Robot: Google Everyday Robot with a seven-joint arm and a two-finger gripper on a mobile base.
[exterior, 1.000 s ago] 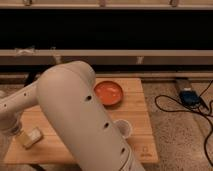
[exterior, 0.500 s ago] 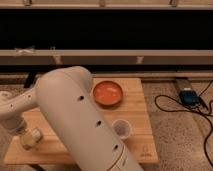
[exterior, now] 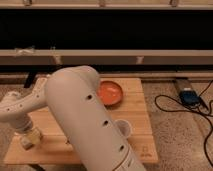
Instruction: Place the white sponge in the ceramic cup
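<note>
At the left edge of the wooden table, close to its near-left corner, the gripper hangs low over the board at the end of the white arm. It sits right on top of the white sponge; whether it is spread, pressed together or pinching the sponge cannot be told from this view.

The white sponge lies on the table just under and in front of the gripper, near the near edge and the left edge. Only its cream-coloured lower part shows, the rest being covered by the gripper. What shows seems to slant, with the long axis running roughly from the near-left corner towards the table's middle, though this is not certain.

Further right, the arm's thick upper segment crosses the middle of the table and hides much of the near edge. Past it, towards the far edge and right of centre, stands a wide orange bowl, partly cut off by the arm on its left side.

The ceramic cup stands upright nearer the near edge, right of the arm and just beside it, well apart from the sponge.

Off the table's right edge, on the speckled floor, lie a blue device and a black cable.
</note>
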